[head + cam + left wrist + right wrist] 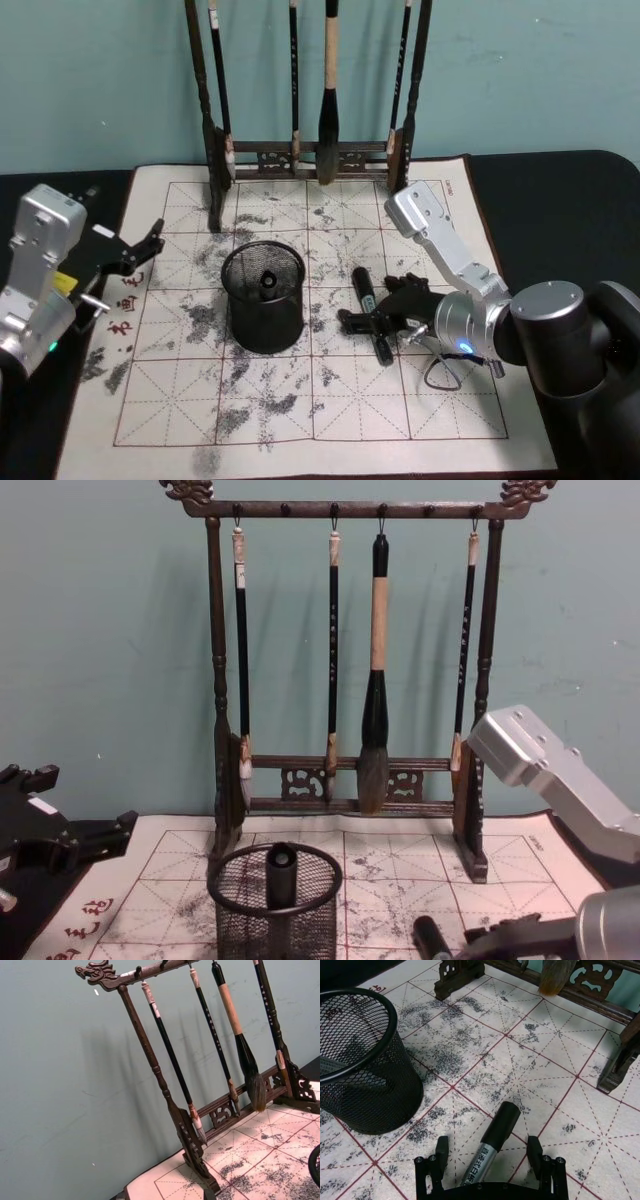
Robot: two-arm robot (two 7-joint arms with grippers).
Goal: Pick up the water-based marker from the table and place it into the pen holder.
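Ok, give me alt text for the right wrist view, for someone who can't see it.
The right gripper, fingers open, straddles a black-capped marker lying on an ink-stained gridded mat. A black mesh pen holder stands nearby, with the base of the wooden brush rack beyond.

matt wire-mesh pen holder (264, 296)

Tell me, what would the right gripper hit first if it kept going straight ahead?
Most likely the marker: it lies between the right gripper's open fingers, on the paper mat. Depth is hard to judge. The left gripper waits aside.
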